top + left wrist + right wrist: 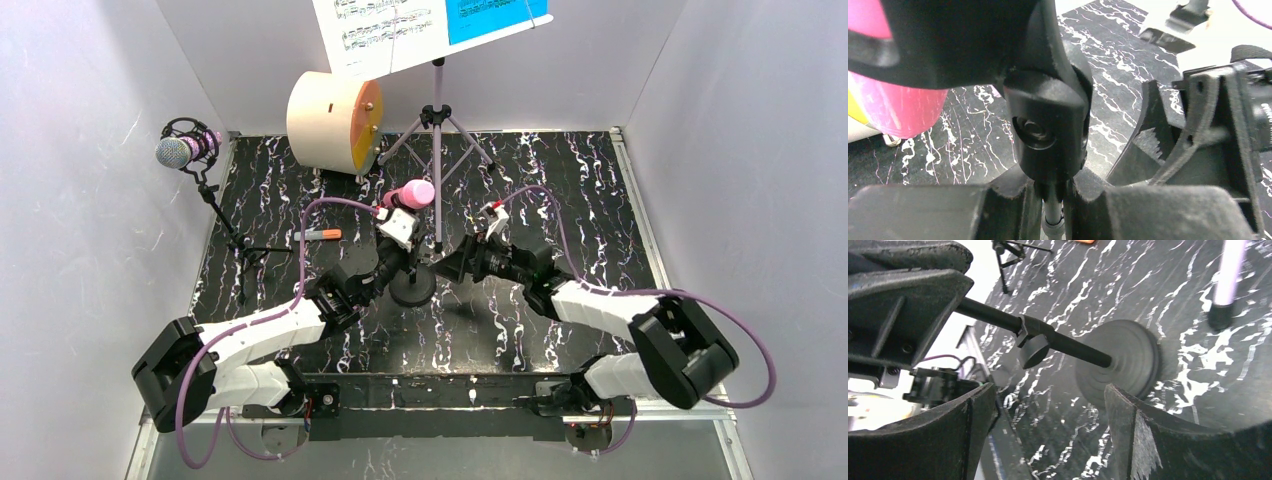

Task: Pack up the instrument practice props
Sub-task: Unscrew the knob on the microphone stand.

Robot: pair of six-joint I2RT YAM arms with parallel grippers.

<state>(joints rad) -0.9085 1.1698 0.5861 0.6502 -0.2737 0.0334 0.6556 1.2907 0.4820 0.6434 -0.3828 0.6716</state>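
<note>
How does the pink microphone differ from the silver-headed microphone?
The pink microphone sits mid-table on a round-base stand; the silver-headed microphone stands far left on a tripod. The left end effector grips the pink one's stand; the silver-headed one is untouched. Both sit atop black stands.

My worktop (570, 210) is black with white marble-ish veins. There's a pink microphone (416, 193) on an all-black mic stand (1120, 362), and my left pincer (1052, 200) and right pincer (1048, 400) are black too. The other microphone (190, 149) is glittery purple with a silver head. The drum (322, 118) is cream with an orange face. Also a lilac music rack (437, 90), white and blue sheet-music pages (390, 30), and an orange marker (322, 234).
</note>
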